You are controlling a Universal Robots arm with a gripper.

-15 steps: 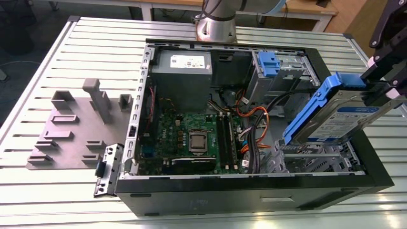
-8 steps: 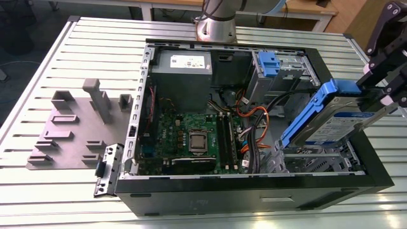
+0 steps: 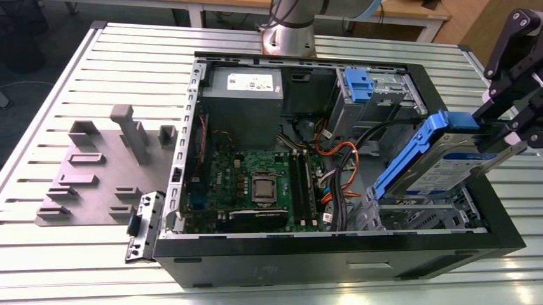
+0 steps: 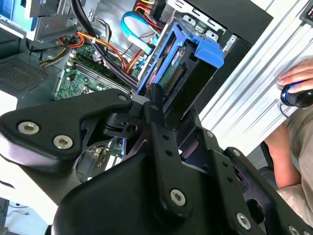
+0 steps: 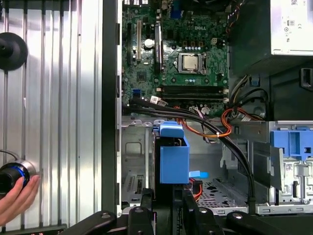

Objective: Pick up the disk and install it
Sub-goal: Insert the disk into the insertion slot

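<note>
An open desktop computer case (image 3: 339,260) lies on its side on a slatted metal table (image 3: 51,89), seen from above in the exterior view. At the exterior view's right, about mid-height, the black gripper (image 3: 505,130) is clenched on one end of the disk (image 3: 441,165), a silver hard drive with a white-and-blue label framed by blue plastic rails. The disk is in the air and tilted, its free end sloping down toward the empty metal bay (image 3: 416,213) in the lower right corner of the case. Whether that end touches the bay's edge cannot be told. The green motherboard (image 3: 254,184) fills the middle of the case, a grey power-supply box (image 3: 241,95) sits at upper centre, and a blue-tabbed drive cage (image 3: 360,86) at upper right. Judging by this, the pick-up looks done, while the install is not: the disk is over its bay but not yet seated level inside it
</note>
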